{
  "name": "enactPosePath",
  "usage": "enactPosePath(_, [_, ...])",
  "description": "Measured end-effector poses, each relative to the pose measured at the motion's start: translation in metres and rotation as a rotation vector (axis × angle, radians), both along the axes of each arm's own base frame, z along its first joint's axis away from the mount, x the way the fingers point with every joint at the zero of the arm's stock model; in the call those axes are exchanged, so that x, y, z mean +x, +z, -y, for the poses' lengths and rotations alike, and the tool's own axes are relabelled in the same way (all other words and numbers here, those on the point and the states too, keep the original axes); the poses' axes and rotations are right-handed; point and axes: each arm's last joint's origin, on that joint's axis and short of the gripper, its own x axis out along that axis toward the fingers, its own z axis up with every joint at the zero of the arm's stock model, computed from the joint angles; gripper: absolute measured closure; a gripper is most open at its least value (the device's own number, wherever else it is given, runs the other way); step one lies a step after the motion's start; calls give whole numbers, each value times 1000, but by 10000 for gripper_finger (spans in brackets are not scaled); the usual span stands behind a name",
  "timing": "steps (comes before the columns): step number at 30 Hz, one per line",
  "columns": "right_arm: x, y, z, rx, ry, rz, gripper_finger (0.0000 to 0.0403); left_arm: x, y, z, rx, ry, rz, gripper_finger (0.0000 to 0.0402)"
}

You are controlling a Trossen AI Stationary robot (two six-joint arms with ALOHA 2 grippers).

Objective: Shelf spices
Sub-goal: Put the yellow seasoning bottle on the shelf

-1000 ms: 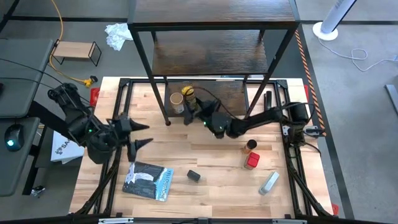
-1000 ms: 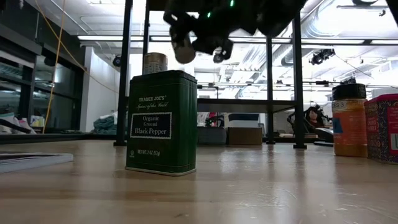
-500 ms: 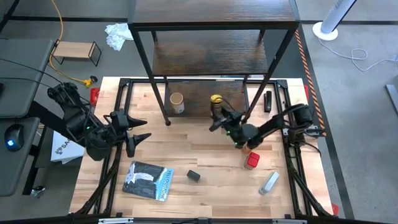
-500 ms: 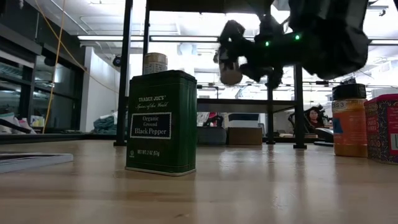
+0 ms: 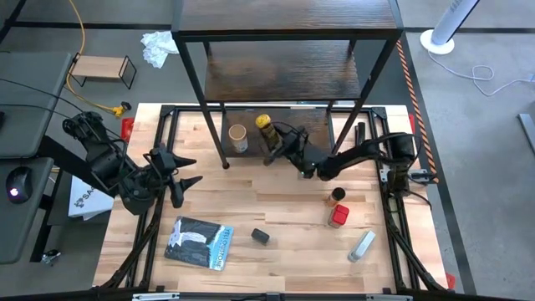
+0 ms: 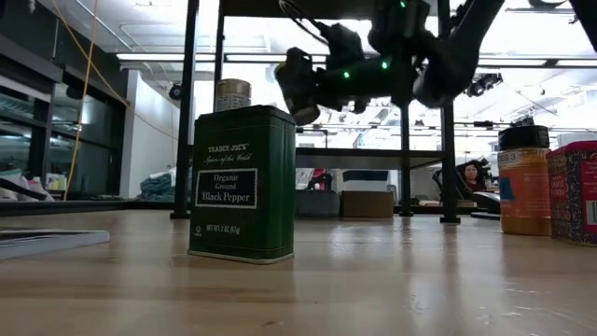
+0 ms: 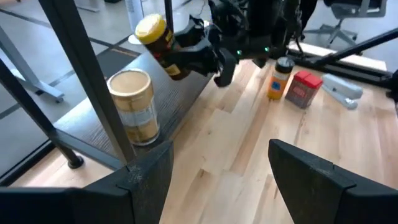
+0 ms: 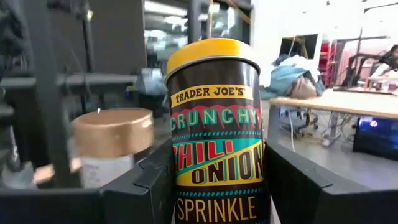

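Yellow-lidded jar (image 5: 265, 125), clamped in the right gripper (image 5: 274, 144), hangs at three o'clock of the tan-lidded jar (image 5: 238, 136); left gripper (image 5: 191, 171) gapes empty.

Grey floor (image 5: 468, 109) surrounds the light wooden table (image 5: 284, 242), with a white fan base (image 5: 438, 40) beyond.

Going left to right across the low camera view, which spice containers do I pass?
Green black pepper tin → yellow-lidded jar held up in the right claw → brown jar → red container at the edge.
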Motion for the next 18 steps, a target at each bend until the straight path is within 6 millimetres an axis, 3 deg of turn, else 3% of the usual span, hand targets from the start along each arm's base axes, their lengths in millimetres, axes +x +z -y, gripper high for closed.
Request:
enactPosePath(6, [3,-26,16,-41,-15,193,208,-2,-2,-2,27,4,-32,143])
enactPosePath(14, [53,-51,23,-72,-7,199,207,-6,-5,-6,67,12,-70,143])
enactPosePath(18, [64,-59,24,-72,-8,206,206,-6,-6,-6,48,9,-78,143])
